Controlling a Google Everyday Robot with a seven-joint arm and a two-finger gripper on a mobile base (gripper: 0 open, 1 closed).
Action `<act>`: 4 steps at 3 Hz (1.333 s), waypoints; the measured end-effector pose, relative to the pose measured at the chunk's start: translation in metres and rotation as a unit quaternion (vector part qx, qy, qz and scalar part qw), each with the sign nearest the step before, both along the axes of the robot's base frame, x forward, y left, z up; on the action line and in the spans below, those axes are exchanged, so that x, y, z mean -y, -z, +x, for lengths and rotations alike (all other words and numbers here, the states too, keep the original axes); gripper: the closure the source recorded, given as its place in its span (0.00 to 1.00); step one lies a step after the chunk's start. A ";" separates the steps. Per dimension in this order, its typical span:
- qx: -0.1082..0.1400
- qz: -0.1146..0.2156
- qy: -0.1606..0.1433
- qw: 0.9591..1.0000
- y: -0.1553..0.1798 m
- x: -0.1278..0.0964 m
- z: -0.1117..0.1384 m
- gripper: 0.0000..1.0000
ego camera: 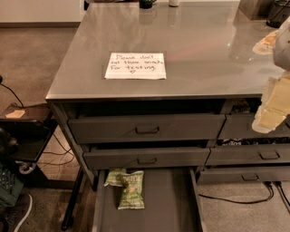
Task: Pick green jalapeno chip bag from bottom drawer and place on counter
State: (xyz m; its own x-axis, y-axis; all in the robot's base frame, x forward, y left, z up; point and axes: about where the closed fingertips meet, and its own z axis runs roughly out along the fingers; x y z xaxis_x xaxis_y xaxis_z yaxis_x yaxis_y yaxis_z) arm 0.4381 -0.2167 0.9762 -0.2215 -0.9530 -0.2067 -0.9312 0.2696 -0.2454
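The green jalapeno chip bag [132, 190] lies flat on the floor of the open bottom drawer [167, 204], near its back left. A paler yellowish-green bag [113, 176] lies just behind and left of it, touching it. The counter [204, 50] is glossy grey and bears a white handwritten note [136, 66]. My gripper [273, 108] is a pale blurred shape at the right edge of the view, in front of the counter's right front edge, well above and to the right of the drawer. Nothing shows in it.
Two grey drawers with small handles [147, 130] sit slightly open above the bottom drawer, and more drawers [269, 155] stand to the right. A black cart [22, 136] and cables are on the left. Dark objects [146, 3] stand at the counter's far edge.
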 end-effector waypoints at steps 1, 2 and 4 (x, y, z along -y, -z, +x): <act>0.000 0.000 0.000 1.000 0.000 0.000 0.000 0.00; 0.002 0.038 -0.001 0.999 0.019 -0.008 -0.005 0.00; -0.023 0.173 -0.018 0.985 0.131 -0.079 -0.023 0.00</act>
